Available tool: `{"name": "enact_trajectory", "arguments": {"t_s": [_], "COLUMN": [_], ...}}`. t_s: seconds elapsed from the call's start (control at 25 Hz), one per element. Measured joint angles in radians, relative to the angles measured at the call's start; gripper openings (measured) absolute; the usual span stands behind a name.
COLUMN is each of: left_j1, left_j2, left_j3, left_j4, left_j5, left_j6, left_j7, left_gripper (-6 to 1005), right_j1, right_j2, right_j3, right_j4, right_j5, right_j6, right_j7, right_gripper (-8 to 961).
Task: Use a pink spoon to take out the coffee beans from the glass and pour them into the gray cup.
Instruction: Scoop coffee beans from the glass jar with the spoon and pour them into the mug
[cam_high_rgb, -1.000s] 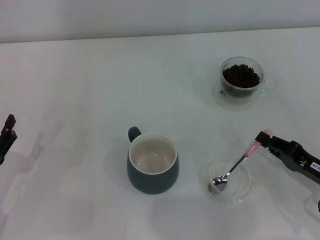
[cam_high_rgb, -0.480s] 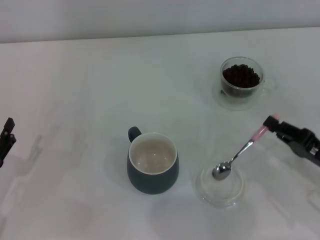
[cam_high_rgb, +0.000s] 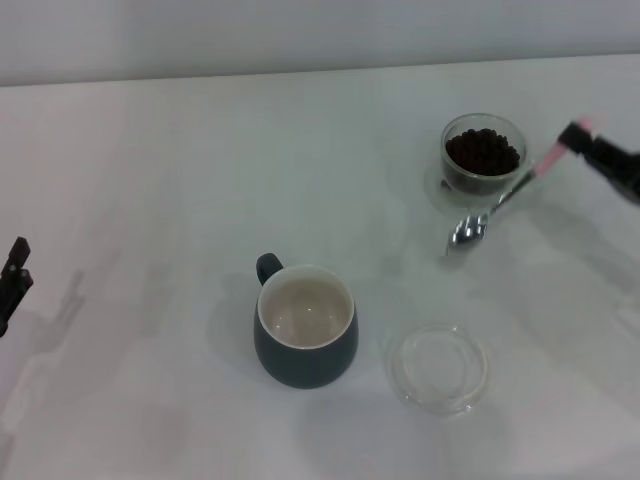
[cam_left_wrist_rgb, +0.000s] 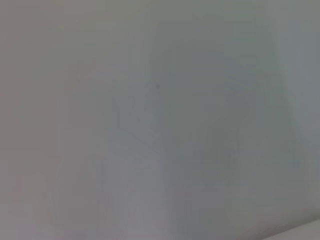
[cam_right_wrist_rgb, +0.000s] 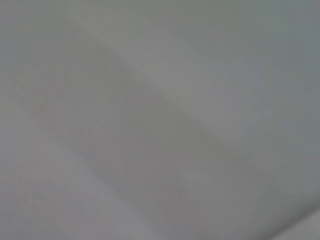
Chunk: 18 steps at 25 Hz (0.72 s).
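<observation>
My right gripper (cam_high_rgb: 580, 138) is at the right edge of the head view, shut on the pale pink handle of the pink spoon (cam_high_rgb: 500, 208). The spoon hangs in the air with its silver bowl low, just in front of the glass (cam_high_rgb: 485, 165). The glass stands at the back right and holds the coffee beans (cam_high_rgb: 482, 152). The gray cup (cam_high_rgb: 305, 328) stands in the middle front, empty, its handle to the back left. My left gripper (cam_high_rgb: 12, 275) is parked at the far left edge. Both wrist views show only blank grey surface.
A shallow clear glass saucer (cam_high_rgb: 438, 367) lies on the white table (cam_high_rgb: 150, 180) to the right of the gray cup, with nothing in it. The table's back edge meets a pale wall.
My right gripper has lifted the spoon out of the saucer and carried it back and to the right, up to the glass. The saucer shifted slightly left. The left arm barely moved.
</observation>
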Motion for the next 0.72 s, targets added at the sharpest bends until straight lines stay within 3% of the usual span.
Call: {"name": "enact_trajectory", "arguments": {"t_s": [0.4, 0.72], "left_j1": [0.0, -0.003], "left_j2": [-0.004, -0.004], "left_j3": [0.004, 0.003], "left_j4": [-0.013, -0.013], "left_j5": [0.0, 0.0], "left_j6": [-0.01, -0.01], "left_j7": [-0.003, -0.006], "left_gripper": [761, 762], "right_j1": [0.126, 0.144], "right_j2": [-0.004, -0.012], "right_j3": [0.045, 0.035], "right_j4": [-0.049, -0.105], "right_j5": [0.021, 0.017], "right_j6": [-0.105, -0.206], "right_j7": [-0.161, -0.278], "right_gripper": [140, 140]}}
